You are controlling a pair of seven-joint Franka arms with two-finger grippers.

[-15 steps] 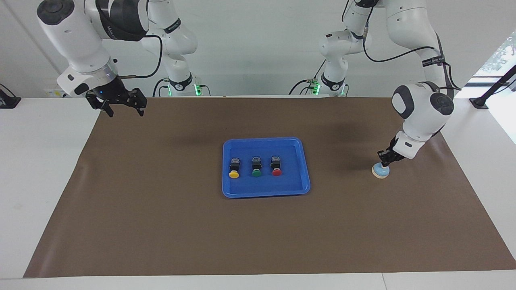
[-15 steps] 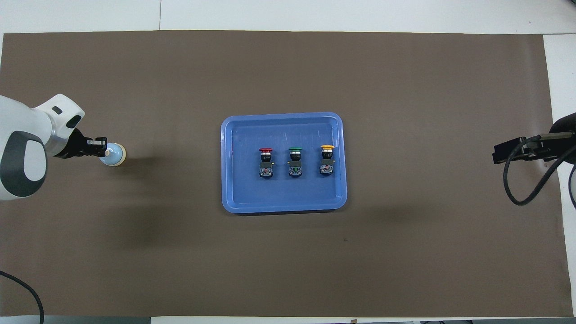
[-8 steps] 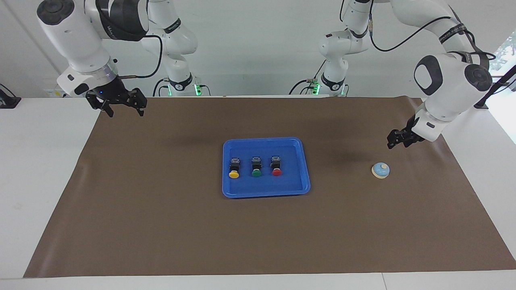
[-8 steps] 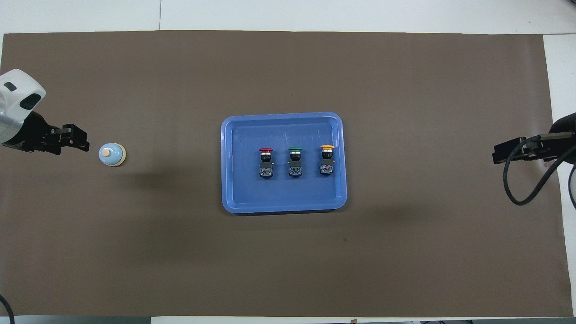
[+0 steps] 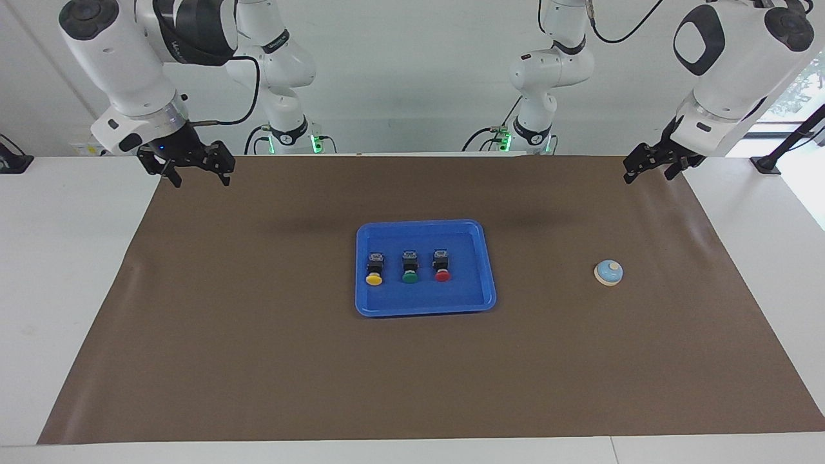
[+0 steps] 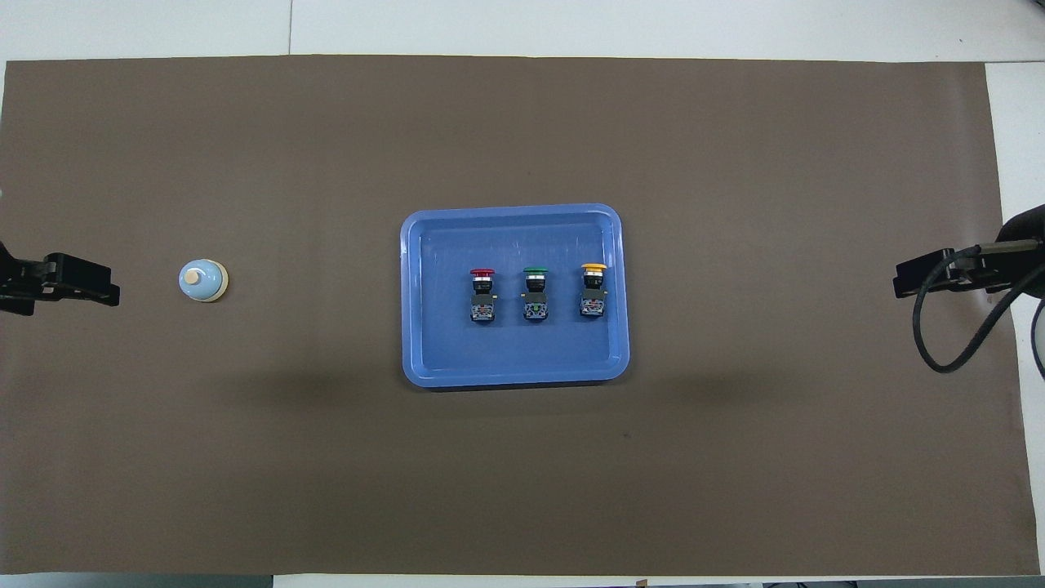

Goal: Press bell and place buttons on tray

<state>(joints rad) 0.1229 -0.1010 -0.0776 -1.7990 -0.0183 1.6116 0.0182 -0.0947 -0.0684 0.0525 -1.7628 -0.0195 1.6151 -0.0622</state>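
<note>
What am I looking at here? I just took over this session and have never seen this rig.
Two robot arms work at a table covered by a brown mat. One picture faces the robots from across the table; the other looks down from above their end. On the mat lies a blue tray holding three buttons: yellow, green and red. A small bell stands toward the left arm's end. The left tool and right tool are raised, open and hold nothing.

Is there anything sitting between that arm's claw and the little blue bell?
Nothing visible does. The left gripper hangs open in the air over the brown mat, at the left arm's end of the table. The bell stands alone on bare mat there. The tray and its three buttons sit mid-table, well aside.
</note>
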